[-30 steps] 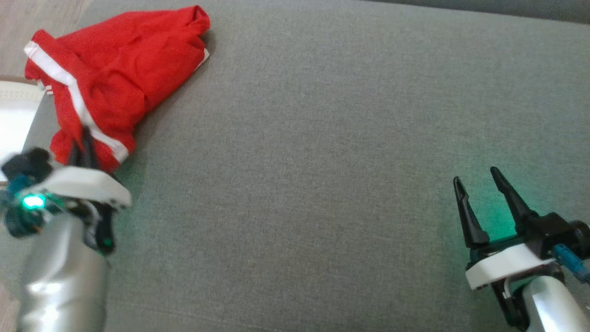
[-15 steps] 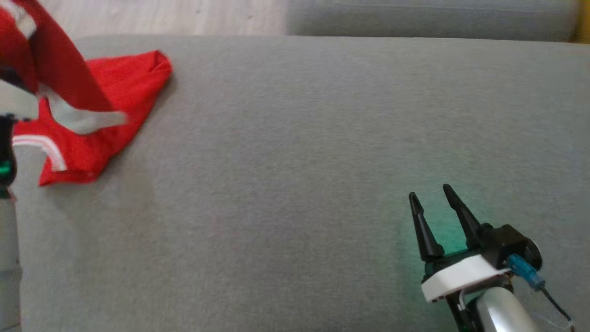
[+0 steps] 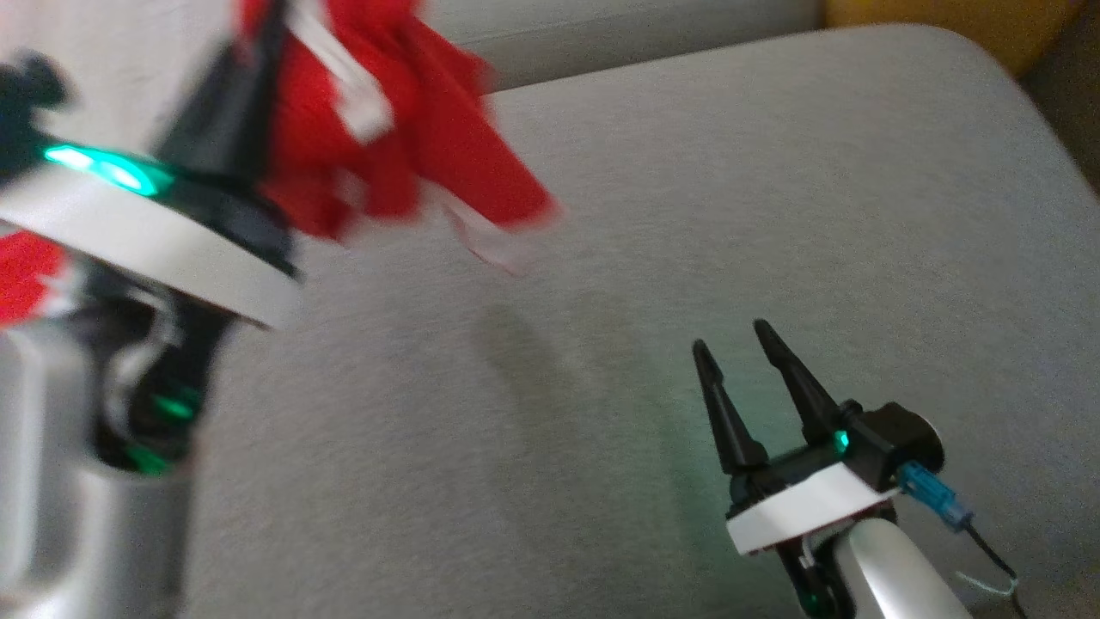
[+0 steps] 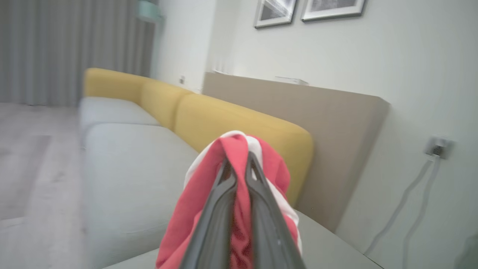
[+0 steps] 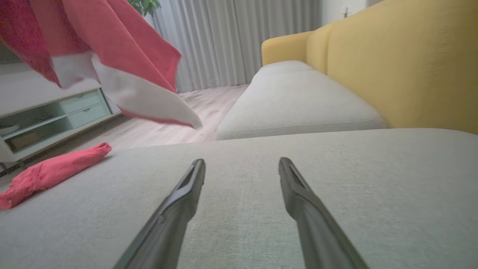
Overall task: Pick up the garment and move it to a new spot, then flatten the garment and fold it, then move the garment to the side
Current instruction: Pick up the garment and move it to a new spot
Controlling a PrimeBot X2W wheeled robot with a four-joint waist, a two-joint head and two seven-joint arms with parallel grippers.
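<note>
The garment (image 3: 412, 137), red with white stripes, hangs blurred in the air over the grey sofa cushion (image 3: 653, 215) at the head view's upper left. My left gripper (image 3: 266, 34) is shut on it. In the left wrist view the closed fingers (image 4: 220, 209) pinch a bunched red and white fold (image 4: 194, 201). A red fold (image 5: 56, 170) lies on the cushion at the far left; I cannot tell whether it joins the hanging cloth (image 5: 123, 48). My right gripper (image 3: 732, 338) stands open just above the cushion at the lower right, its fingers (image 5: 179, 201) apart and holding nothing.
Yellow backrests (image 5: 403, 63) run along the sofa's far side, with a second grey seat (image 5: 295, 101) beyond. A pale low cabinet (image 5: 44, 116) stands across the wooden floor (image 5: 164, 130). A cable (image 4: 410, 201) hangs down the wall behind the sofa.
The head camera has shifted. My left gripper has lifted the garment off the cushion and swung it up and rightward. The right gripper stays open and low.
</note>
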